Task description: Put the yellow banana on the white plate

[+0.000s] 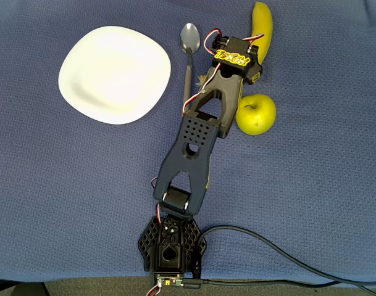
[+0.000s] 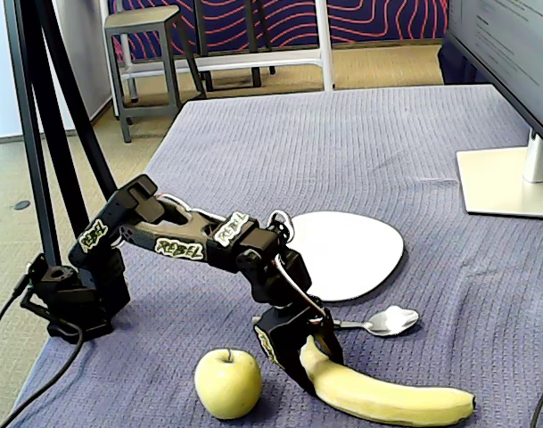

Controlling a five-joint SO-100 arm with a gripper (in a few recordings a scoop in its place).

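Reaching down over the stem end of the long curved yellow banana (image 2: 387, 399), my gripper (image 2: 314, 357) sits right on it, so I'd call this the grab step. The banana lies on the blue woven tablecloth (image 1: 323, 203) near the far edge in the overhead view, with the round yellow-green apple (image 1: 256, 113) just beside my arm (image 1: 197, 139) and the shiny metal spoon (image 1: 188, 43) on the other side.

My fingers look wrapped around the banana's stem end in the fixed view, but honestly I can't tell if they're clamped on it or just straddling it, the contact is hidden behind my own wrist.

The glossy white rounded-square plate (image 1: 113, 74) sits bare toward the far left of the cloth in the overhead view, apart from the banana with the spoon in between.

Next up, I reckon: make sure of a firm squeeze, lift clear of the spoon, swing across to the plate and set it down. The banana's long, so it could droop or twist.
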